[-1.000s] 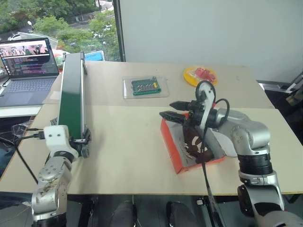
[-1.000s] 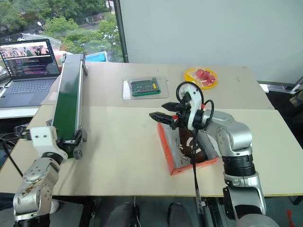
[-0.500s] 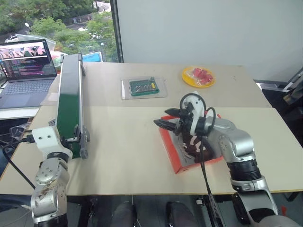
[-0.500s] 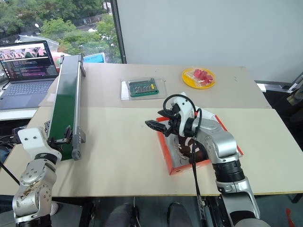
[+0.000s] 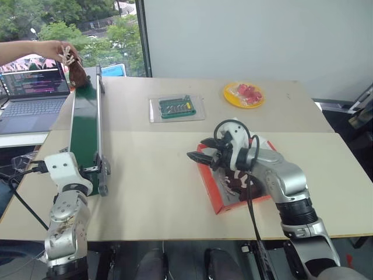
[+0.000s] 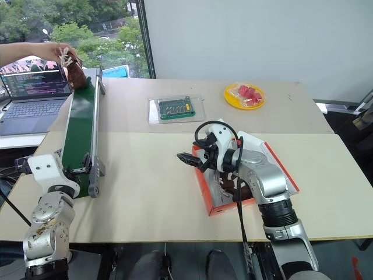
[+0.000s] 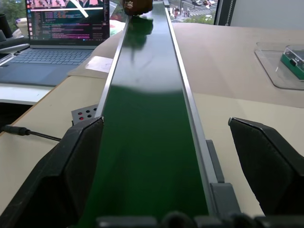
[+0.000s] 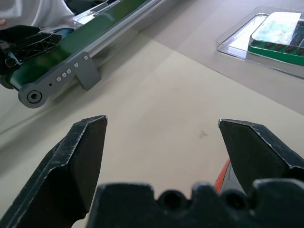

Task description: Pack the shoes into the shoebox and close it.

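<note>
Right tool (image 6: 187,157) spread wide, empty, hanging over the left rim of the shoebox (image 6: 204,185), fingers pointing toward 9 o'clock across the bare counter (image 6: 145,175). Shoebox open, right of counter centre; one dark brown shoe (image 6: 228,188) lies inside, partly hidden by the right arm. Left tool (image 7: 161,161) also spread wide, empty, its fingers either side of the near end of the green conveyor belt (image 5: 86,125). At the belt's far end, about 11 o'clock, a person's hand (image 5: 55,49) holds the second shoe (image 5: 76,71) by its cream laces, just above the belt. Laptop (image 5: 32,87) beside the belt at 10 o'clock; clear tray with green board (image 5: 176,108) and yellow plate (image 5: 245,94) toward 12 o'clock.
</note>
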`<state>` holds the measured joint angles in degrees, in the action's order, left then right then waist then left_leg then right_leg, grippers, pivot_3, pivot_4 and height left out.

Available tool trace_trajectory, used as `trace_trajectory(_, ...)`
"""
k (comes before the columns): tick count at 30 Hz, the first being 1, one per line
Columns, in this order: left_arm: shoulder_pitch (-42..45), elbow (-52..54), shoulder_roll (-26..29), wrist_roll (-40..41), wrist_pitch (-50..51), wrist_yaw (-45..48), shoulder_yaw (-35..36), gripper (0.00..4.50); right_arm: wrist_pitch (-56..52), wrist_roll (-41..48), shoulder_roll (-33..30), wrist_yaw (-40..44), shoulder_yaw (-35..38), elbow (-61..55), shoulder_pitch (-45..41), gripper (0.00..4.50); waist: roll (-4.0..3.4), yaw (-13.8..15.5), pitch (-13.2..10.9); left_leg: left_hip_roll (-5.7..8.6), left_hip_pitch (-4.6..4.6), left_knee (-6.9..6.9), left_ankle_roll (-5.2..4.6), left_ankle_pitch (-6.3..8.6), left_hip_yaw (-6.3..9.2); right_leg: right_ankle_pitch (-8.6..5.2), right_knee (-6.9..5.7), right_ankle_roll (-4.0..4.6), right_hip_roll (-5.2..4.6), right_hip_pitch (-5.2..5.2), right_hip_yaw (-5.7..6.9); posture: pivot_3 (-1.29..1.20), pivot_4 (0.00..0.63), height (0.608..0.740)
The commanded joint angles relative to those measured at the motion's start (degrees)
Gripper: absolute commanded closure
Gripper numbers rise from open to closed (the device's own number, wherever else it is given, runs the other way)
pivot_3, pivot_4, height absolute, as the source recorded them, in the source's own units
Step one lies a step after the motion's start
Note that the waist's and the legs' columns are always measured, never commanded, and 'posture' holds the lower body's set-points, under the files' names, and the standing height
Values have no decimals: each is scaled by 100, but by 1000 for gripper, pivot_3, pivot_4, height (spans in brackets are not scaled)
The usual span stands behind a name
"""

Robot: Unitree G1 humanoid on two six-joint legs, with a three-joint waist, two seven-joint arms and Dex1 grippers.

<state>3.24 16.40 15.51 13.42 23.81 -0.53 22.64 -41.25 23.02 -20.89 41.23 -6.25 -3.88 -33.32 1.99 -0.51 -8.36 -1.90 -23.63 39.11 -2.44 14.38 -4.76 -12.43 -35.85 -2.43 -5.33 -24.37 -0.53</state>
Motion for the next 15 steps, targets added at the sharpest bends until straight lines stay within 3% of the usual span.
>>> trace_trajectory(1, 121, -45, 26, -58, -211, 26, -4, 0, 122, -27, 9, -5, 16, -58, -34, 88, 0, -8, 0, 0, 0, 0, 0, 0, 0, 0, 0, 0, 0, 0, 0, 0, 150, 740)
trace_trajectory(15, 175, -408, 140, -68, -373, 81, 89, 0, -171, 346, 487, -22, 39, -203, -198, 88, 0, -21, 0, -2, 0, -2, 0, 0, 0, 0, 0, 0, -1, -1, 0, 0, 150, 740)
